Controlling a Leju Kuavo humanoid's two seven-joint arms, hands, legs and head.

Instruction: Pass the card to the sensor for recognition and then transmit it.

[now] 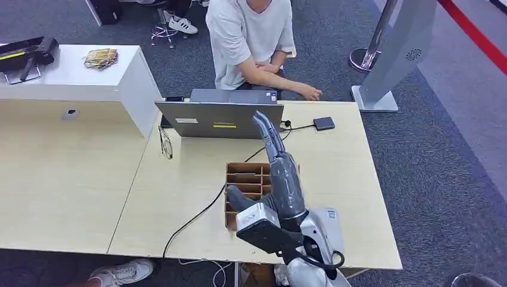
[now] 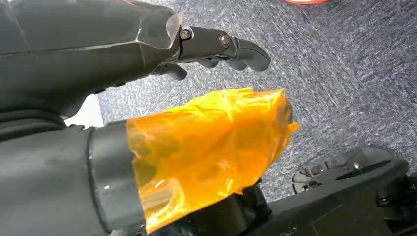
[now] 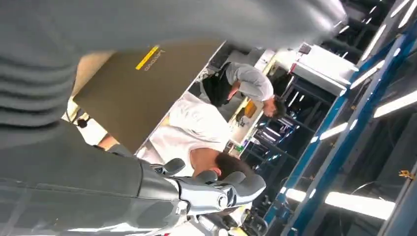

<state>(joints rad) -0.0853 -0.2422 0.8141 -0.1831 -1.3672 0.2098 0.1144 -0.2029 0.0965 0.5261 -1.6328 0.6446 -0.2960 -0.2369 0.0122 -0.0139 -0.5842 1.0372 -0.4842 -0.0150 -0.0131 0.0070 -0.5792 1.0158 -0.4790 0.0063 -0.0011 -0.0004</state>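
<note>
My right arm reaches forward over a wooden compartment box [image 1: 244, 177] on the light table [image 1: 347, 179]. Its hand [image 1: 268, 136] is stretched out towards the back of a grey laptop [image 1: 219, 119]. In the right wrist view the right hand [image 3: 206, 189] has its fingers extended and I see nothing between them. A small black sensor pad [image 1: 323, 123] lies on the table to the right of the laptop, on a black cable. My left hand [image 2: 162, 44] hangs over grey carpet, its thumb wrapped in orange tape [image 2: 211, 142], holding nothing.
A person in a white shirt [image 1: 250, 36] sits behind the laptop with an arm on the table edge. Glasses [image 1: 165, 143] lie left of the laptop. A black cable [image 1: 197, 218] runs across the table to its front edge. A grey kiosk stand [image 1: 391, 54] is at the back right.
</note>
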